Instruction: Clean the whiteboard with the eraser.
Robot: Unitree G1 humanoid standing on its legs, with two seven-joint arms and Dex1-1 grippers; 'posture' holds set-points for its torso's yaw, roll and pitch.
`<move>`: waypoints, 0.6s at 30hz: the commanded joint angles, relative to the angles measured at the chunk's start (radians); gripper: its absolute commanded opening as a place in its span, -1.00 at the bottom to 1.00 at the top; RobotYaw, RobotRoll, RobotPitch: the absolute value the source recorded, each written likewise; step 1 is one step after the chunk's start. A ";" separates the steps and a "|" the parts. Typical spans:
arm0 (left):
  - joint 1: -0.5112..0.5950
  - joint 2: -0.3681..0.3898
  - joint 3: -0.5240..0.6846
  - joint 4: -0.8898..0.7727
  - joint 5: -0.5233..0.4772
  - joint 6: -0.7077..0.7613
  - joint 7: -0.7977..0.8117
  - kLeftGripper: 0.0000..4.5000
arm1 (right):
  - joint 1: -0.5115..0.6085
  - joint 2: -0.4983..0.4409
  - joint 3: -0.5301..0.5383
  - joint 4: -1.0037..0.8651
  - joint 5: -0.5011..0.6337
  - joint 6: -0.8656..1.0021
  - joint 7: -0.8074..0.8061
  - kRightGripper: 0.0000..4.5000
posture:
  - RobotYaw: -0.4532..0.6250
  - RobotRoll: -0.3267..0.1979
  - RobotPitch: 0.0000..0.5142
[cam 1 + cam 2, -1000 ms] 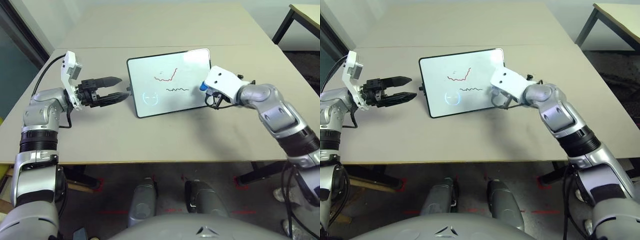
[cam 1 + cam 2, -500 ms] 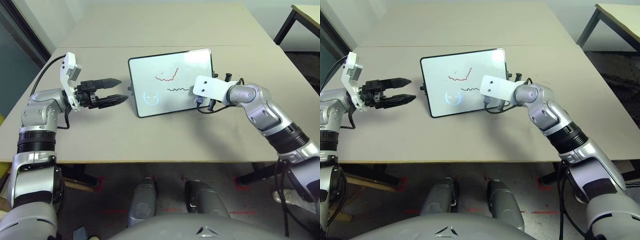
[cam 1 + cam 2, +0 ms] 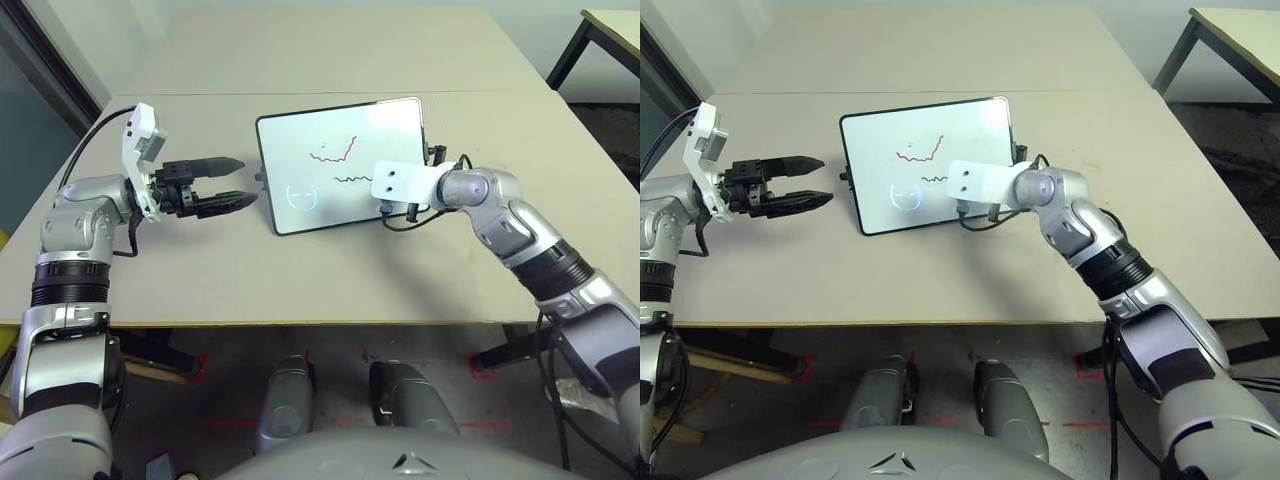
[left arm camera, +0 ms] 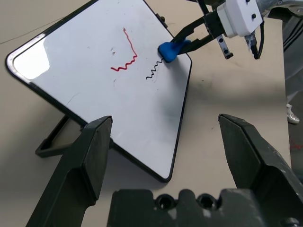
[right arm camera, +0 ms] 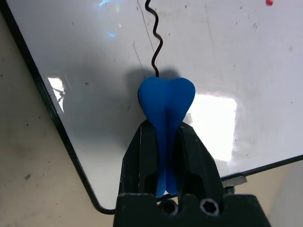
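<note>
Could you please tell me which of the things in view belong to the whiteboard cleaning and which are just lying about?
Part of the job:
- whiteboard
- blue eraser, held in the right gripper
- red squiggle and black squiggle, still to wipe

Not part of it:
- second table, off to the right

The right gripper point(image 5: 165, 142), gripping the blue eraser point(image 5: 166, 101), is moving inward over the whiteboard point(image 3: 335, 180) from its right-hand edge, covering the end of the black squiggle point(image 4: 154, 69) on the whiteboard, while the right forearm point(image 3: 550, 270) is swinging closer behind it, toward the whiteboard.
</note>
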 commanded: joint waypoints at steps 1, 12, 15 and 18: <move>0.006 0.015 -0.007 -0.009 0.009 0.003 -0.003 1.00 | -0.019 0.028 0.031 0.027 -0.033 -0.025 0.008 -0.87 | 0.36 0.25 -0.74; 0.005 0.026 0.001 -0.001 0.007 0.010 0.001 1.00 | -0.066 0.119 0.042 0.077 -0.073 -0.063 0.015 -0.87 | 0.39 0.25 -0.76; 0.011 0.028 0.004 -0.005 0.004 0.011 0.004 1.00 | -0.073 0.136 0.044 0.094 -0.083 -0.074 0.014 -0.87 | 0.39 0.25 -0.75; 0.014 0.027 0.005 -0.010 0.001 0.014 0.007 1.00 | -0.083 0.150 0.045 0.112 -0.089 -0.082 0.011 -0.87 | 0.39 0.25 -0.75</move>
